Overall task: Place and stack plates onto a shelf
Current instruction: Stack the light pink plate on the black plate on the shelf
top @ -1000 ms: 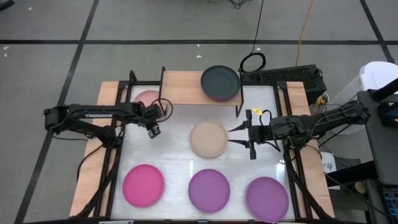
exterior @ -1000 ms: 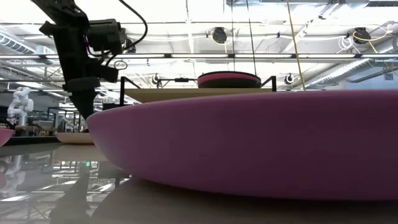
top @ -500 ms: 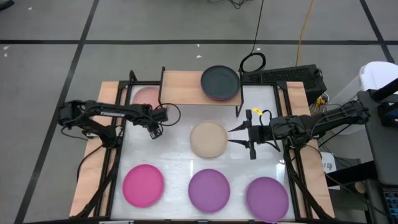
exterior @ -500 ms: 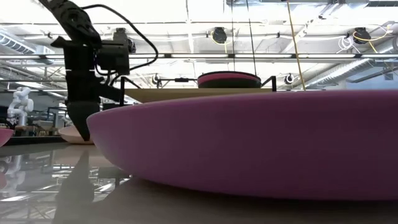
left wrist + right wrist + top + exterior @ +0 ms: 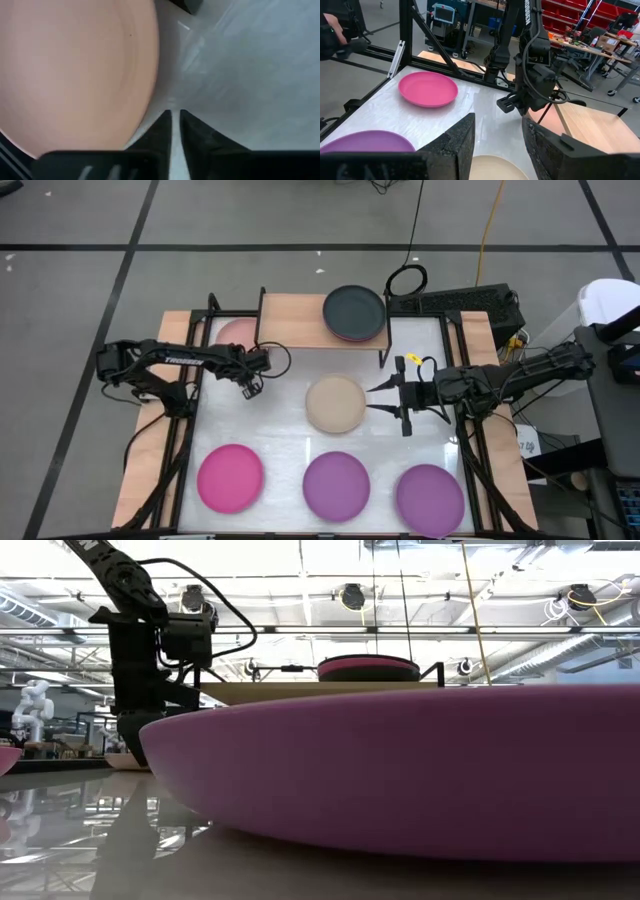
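The pale pink plate (image 5: 237, 334) lies flat on the table beside the shelf's (image 5: 295, 320) left end. My left gripper (image 5: 250, 389) points down, shut, just off that plate's near rim (image 5: 147, 107). On the shelf's right half a dark grey plate (image 5: 354, 309) sits on a purplish one. The beige plate (image 5: 335, 403) lies mid-table. My right gripper (image 5: 384, 400) is level at its right edge, open, touching nothing. Along the near edge lie a magenta plate (image 5: 230, 477) and two purple plates (image 5: 336, 485) (image 5: 429, 498). My left gripper's shut fingertips (image 5: 164, 125) come from above, pointing down, right beside the pale pink plate's near rim (image 5: 145, 112). I cannot tell whether they touch the rim or the table.
Black frame posts (image 5: 212, 305) stand at the table's sides and corners, and the shelf's thin legs (image 5: 383, 355) reach the table. A coiled cable (image 5: 406, 279) and a dark box (image 5: 470, 305) lie past the far right corner. White tabletop (image 5: 280, 420) shows between the plates.
My left gripper has gone down toward the table beside the pale pink plate, and its arm has drawn in a little. The pale pink plate has shifted slightly; the other plates and my right arm have kept still.
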